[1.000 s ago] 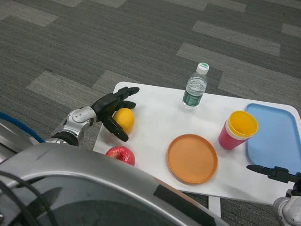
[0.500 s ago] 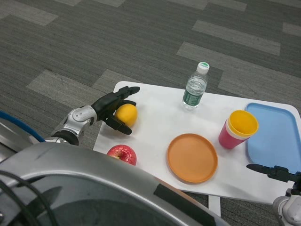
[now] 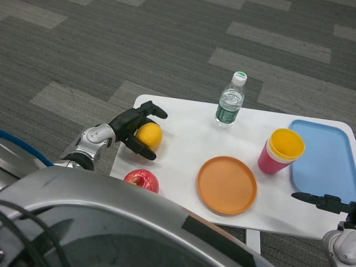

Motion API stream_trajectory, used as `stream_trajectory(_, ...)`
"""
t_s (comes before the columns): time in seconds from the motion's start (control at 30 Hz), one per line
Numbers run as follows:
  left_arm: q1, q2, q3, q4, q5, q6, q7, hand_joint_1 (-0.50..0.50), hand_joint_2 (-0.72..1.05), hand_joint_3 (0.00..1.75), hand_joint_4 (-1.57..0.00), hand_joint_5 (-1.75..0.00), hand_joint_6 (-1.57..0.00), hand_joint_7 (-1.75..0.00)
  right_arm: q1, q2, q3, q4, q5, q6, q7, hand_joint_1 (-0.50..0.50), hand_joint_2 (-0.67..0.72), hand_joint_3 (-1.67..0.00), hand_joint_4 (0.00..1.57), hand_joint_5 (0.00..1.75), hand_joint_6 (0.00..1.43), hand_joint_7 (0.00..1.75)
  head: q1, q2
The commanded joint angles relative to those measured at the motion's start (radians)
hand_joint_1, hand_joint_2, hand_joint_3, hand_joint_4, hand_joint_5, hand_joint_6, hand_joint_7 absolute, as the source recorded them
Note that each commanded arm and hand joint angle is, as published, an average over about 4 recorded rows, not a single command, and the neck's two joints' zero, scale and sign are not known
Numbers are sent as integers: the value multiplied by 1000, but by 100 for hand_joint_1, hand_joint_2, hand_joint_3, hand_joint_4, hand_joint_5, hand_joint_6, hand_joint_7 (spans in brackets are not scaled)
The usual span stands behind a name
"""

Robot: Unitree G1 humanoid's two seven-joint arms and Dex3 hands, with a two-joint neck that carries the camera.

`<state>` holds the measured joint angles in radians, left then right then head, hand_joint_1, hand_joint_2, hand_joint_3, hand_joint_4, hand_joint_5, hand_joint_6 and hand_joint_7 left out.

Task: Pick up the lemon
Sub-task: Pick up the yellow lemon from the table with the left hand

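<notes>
The yellow lemon (image 3: 149, 135) is at the left end of the white table (image 3: 183, 139). My left hand (image 3: 132, 127) wraps it from the left, fingers arching over its top and the thumb curling under its near side, so it grips the fruit. Whether the lemon is off the tabletop I cannot tell. My right hand (image 3: 325, 202) waits low at the right edge of the picture, just off the table's front right corner, fingers stretched out with nothing in them.
A red apple (image 3: 141, 181) lies at the front left edge, just below the lemon. An orange plate (image 3: 227, 185) is in the middle front. A water bottle (image 3: 230, 102) stands at the back. Stacked yellow and pink cups (image 3: 280, 151) stand beside a blue tray (image 3: 327, 161).
My left hand has closed around the lemon: the fingers have curled down over its top and the thumb has drawn in under it. The lemon shifted slightly up the picture. The right hand stayed put.
</notes>
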<state>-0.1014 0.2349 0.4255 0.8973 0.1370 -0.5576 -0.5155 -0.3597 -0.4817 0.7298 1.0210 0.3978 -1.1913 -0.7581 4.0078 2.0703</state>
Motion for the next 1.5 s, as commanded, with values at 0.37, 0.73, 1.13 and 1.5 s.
stream_trajectory(0.37,-17,-16,-60,3,-171,-41,43,50,34,9,0,-175,-3,-168,-2,0,-8,-1,12,-4,0,-12,28,0,34,0,0,0,-10,5)
stream_trajectory(0.73,-62,-16,-135,-157,-276,-65,97,50,34,9,0,-175,-3,-168,-2,0,-9,-1,12,-4,0,-12,28,0,34,0,0,0,-49,23)
stream_trajectory(1.13,-176,-49,-336,-279,-299,-65,184,50,38,9,0,-175,-6,-168,-7,4,-4,2,12,-4,0,-12,28,0,34,0,0,0,-299,72)
stream_trajectory(1.5,-244,-80,-566,-272,-306,-67,237,50,43,9,0,-175,-12,-168,-5,15,-18,-1,11,-4,1,-12,28,0,34,0,0,0,-672,82)
